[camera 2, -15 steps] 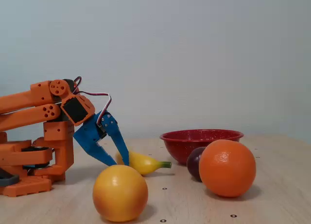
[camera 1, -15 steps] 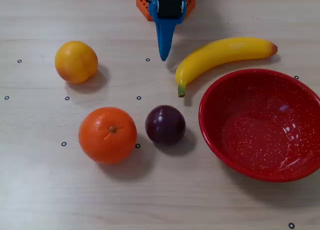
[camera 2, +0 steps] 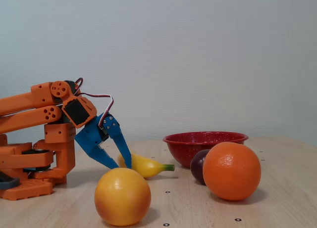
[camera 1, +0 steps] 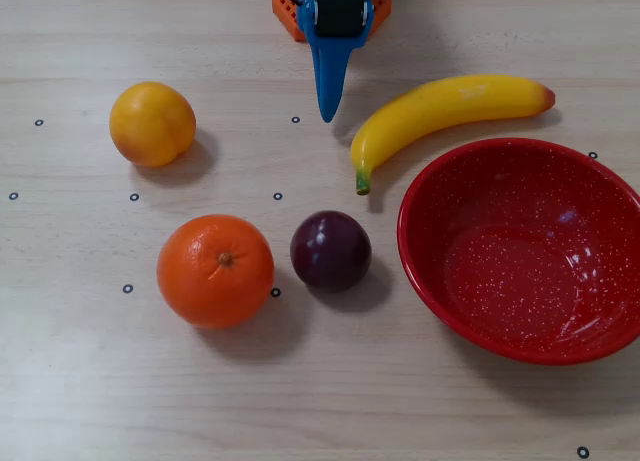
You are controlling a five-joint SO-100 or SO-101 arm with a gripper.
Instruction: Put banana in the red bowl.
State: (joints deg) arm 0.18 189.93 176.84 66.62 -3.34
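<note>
The banana [camera 1: 450,106] is yellow, with a green stem tip toward the table's middle and an orange-red end at the right. It lies on the wooden table just above the red bowl's rim in the overhead view. In the fixed view the banana [camera 2: 148,166] is partly hidden behind a fruit. The large speckled red bowl [camera 1: 500,171] stands empty at the right, and also shows in the fixed view [camera 2: 205,146]. My blue gripper [camera 1: 327,114] points down at the table left of the banana, a short gap away. In the fixed view the gripper [camera 2: 123,166] looks shut and empty.
A yellow-orange round fruit [camera 1: 152,123] lies at the left and an orange [camera 1: 215,271] lies in front of it. A dark purple plum [camera 1: 330,250] lies between the orange and the bowl. The orange arm base [camera 2: 29,159] stands at the table's back edge.
</note>
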